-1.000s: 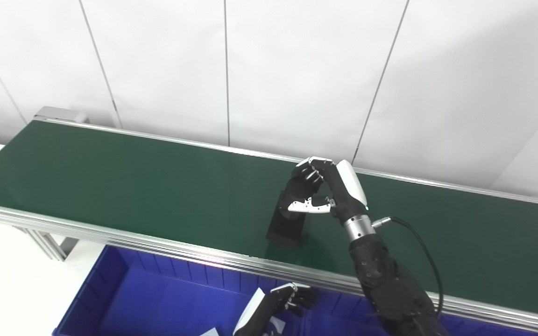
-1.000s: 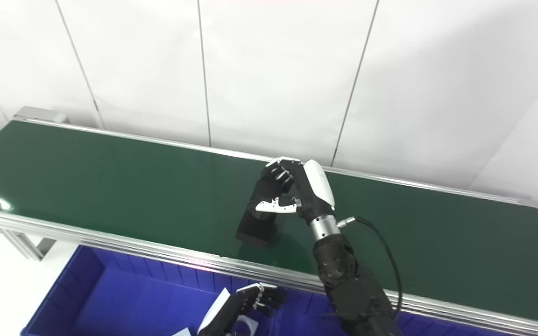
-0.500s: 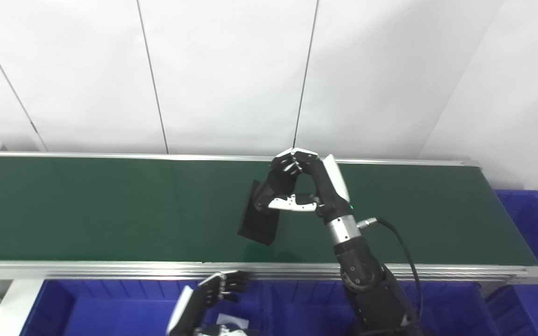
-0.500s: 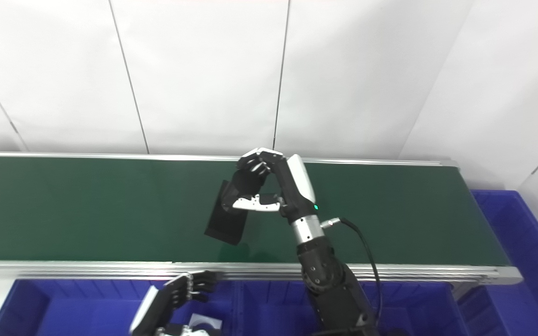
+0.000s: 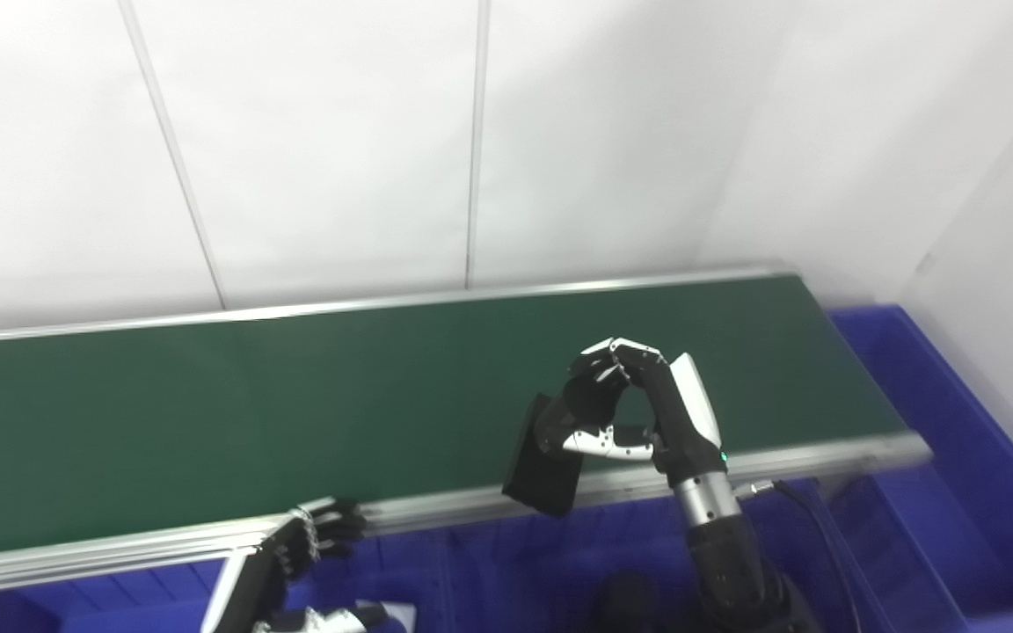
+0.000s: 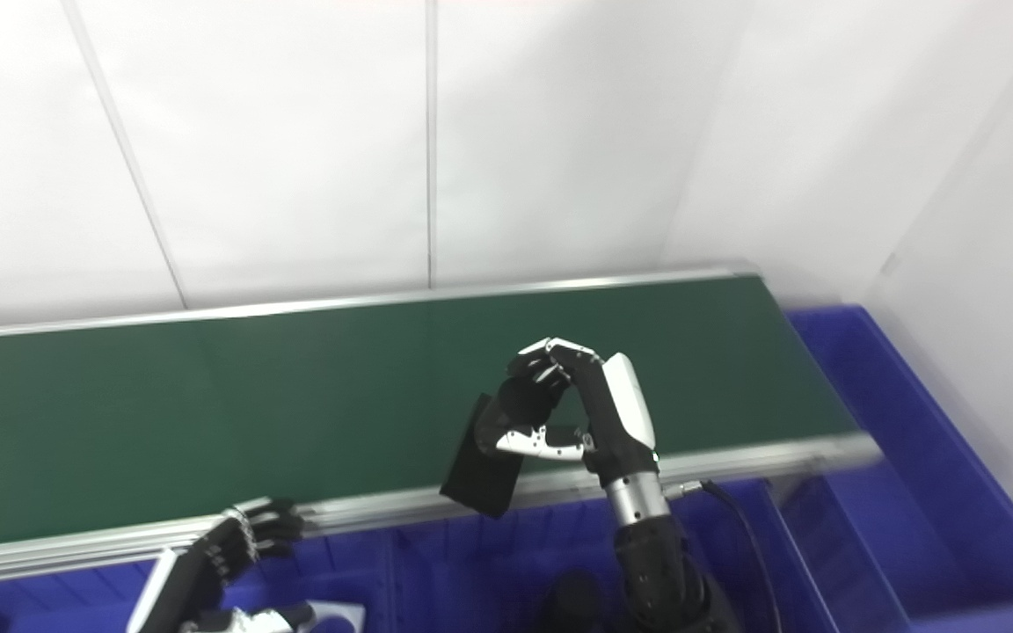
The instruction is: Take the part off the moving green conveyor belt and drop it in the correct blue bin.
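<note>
My right hand [image 5: 625,413] is shut on a flat black rectangular part [image 5: 543,470], which hangs down tilted from the fingers and thumb. Hand and part are over the near rail of the green conveyor belt [image 5: 207,422], with the part's lower end above the blue bin [image 5: 489,563] in front of the belt. My left hand [image 5: 309,541] sits low at the bottom left by the near rail, fingers curled, holding nothing I can see.
More blue bins stand along the near side, and a large one [image 5: 937,422] sits past the belt's right end. A white panelled wall rises behind the belt. A dark round object [image 5: 621,598] lies in the bin below my right arm.
The camera has swung right and down, so the belt's right end now shows. My right hand has drawn the black part back from mid-belt to the near rail, lifted off the belt.
</note>
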Tool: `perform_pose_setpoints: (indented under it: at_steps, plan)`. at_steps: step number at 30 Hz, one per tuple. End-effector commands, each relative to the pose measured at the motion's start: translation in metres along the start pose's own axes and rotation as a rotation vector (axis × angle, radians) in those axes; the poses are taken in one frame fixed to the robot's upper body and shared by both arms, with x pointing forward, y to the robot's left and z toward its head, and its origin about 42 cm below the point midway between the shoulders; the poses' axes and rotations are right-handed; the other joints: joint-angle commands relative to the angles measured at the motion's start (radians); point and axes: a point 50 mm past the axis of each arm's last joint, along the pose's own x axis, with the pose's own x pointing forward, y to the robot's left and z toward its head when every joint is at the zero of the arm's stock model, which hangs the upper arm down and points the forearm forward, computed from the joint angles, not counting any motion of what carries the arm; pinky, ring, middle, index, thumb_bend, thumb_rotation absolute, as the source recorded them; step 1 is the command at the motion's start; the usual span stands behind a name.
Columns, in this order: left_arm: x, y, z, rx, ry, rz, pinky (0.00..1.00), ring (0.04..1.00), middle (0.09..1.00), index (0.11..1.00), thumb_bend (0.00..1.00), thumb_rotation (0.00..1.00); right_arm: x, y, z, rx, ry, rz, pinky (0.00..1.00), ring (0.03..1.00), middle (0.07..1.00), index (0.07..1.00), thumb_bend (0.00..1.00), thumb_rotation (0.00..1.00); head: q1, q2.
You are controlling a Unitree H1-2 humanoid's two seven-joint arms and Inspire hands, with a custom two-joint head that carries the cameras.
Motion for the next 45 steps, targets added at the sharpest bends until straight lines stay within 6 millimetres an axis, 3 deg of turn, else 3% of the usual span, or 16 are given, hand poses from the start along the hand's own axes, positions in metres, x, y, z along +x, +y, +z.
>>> perform_pose_setpoints:
  at_steps: [1, 7, 13, 25, 34, 45]
  plan:
    - [0.006, 0.008, 0.014, 0.017, -0.081, -0.004, 0.55, 0.668, 0.707, 0.718, 0.77, 0.11, 0.005, -0.008, 0.013, 0.000, -0.034, -0.054, 0.31, 0.367, 0.436, 0.513, 0.52, 0.00, -0.004, 0.007]
    - [0.008, 0.016, 0.016, 0.018, -0.084, 0.000, 0.57, 0.681, 0.714, 0.722, 0.79, 0.13, -0.024, -0.018, 0.005, -0.022, 0.021, -0.078, 0.30, 0.360, 0.434, 0.517, 0.52, 0.00, -0.026, 0.029]
    - [0.010, 0.020, 0.024, 0.025, -0.079, 0.011, 0.62, 0.707, 0.711, 0.721, 0.79, 0.13, -0.045, -0.023, 0.000, -0.020, 0.071, -0.061, 0.29, 0.345, 0.432, 0.513, 0.52, 0.00, -0.050, 0.079]
    - [0.016, 0.021, 0.036, 0.056, -0.110, 0.002, 0.60, 0.682, 0.703, 0.720, 0.78, 0.18, -0.071, -0.005, 0.012, -0.027, 0.107, 0.009, 0.30, 0.356, 0.437, 0.508, 0.52, 0.00, -0.043, 0.170]
    - [0.018, 0.020, 0.039, 0.056, -0.116, 0.016, 0.59, 0.674, 0.692, 0.712, 0.78, 0.17, -0.090, 0.006, 0.013, -0.010, 0.151, 0.072, 0.26, 0.329, 0.435, 0.506, 0.53, 0.00, -0.019, 0.182]
    - [0.013, 0.017, 0.037, 0.043, -0.105, 0.012, 0.60, 0.678, 0.696, 0.712, 0.79, 0.16, -0.091, 0.026, 0.013, -0.011, 0.140, 0.126, 0.27, 0.346, 0.447, 0.504, 0.53, 0.00, 0.012, 0.161]
